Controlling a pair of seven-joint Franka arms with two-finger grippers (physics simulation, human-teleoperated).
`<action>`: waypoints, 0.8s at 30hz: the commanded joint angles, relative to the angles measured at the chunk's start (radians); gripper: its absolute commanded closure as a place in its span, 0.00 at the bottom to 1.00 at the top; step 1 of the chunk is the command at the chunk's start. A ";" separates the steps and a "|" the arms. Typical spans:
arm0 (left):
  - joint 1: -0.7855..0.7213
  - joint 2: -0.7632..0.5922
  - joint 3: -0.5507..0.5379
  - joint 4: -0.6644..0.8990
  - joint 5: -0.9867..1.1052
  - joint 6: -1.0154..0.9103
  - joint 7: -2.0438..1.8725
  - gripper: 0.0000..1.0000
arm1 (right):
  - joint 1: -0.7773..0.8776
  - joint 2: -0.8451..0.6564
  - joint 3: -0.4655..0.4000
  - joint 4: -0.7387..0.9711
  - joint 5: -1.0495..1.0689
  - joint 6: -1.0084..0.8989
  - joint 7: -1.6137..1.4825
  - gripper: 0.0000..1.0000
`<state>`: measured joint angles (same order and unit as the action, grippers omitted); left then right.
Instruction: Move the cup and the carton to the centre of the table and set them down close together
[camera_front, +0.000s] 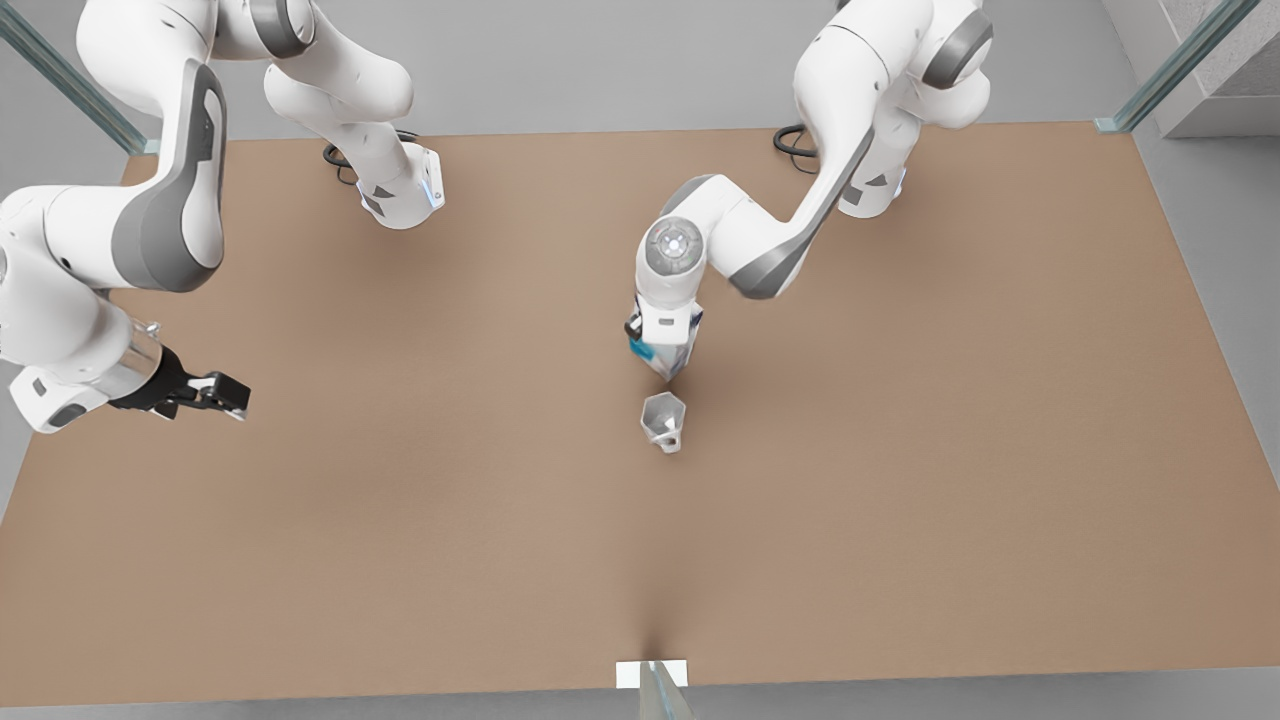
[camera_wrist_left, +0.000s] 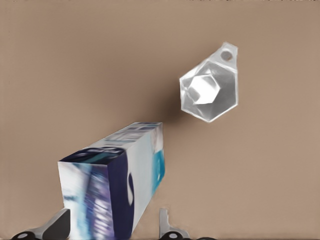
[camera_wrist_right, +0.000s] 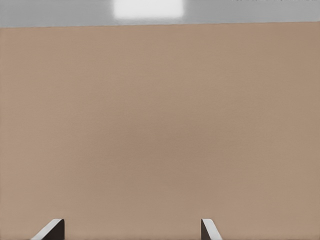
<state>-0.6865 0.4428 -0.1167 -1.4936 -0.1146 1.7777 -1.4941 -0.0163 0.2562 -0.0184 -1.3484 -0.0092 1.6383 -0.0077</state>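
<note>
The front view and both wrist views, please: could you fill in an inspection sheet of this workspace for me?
Surface: brown table, flat and matte.
Job's things: cup stands near the centre; carton just behind it, close but apart.
Clutter: a white patch at the near edge.
Grippers: left gripper straddles the carton, fingers spread; whether they press it cannot be told. Right gripper waits open at the front view's left, above the table.
Cables: black loops at both arm bases.
Surroundings: grey floor, glass rails at the far corners.
</note>
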 joint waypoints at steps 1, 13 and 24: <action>0.004 -0.001 0.008 0.018 0.010 -0.015 0.011 0.03 | -0.001 0.000 0.000 0.000 0.000 0.000 0.000 0.00; 0.099 -0.027 0.609 0.139 0.003 -0.193 1.411 0.00 | -0.001 0.000 0.000 0.003 0.000 0.002 0.000 0.00; 0.530 -0.220 0.115 0.033 0.219 -0.124 1.425 0.00 | -0.002 0.000 0.000 0.003 0.000 0.003 -0.002 0.00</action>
<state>-0.1565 0.2225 -0.0015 -1.4604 0.0848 1.6536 -0.0690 -0.0187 0.2562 -0.0184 -1.3441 -0.0092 1.6414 -0.0127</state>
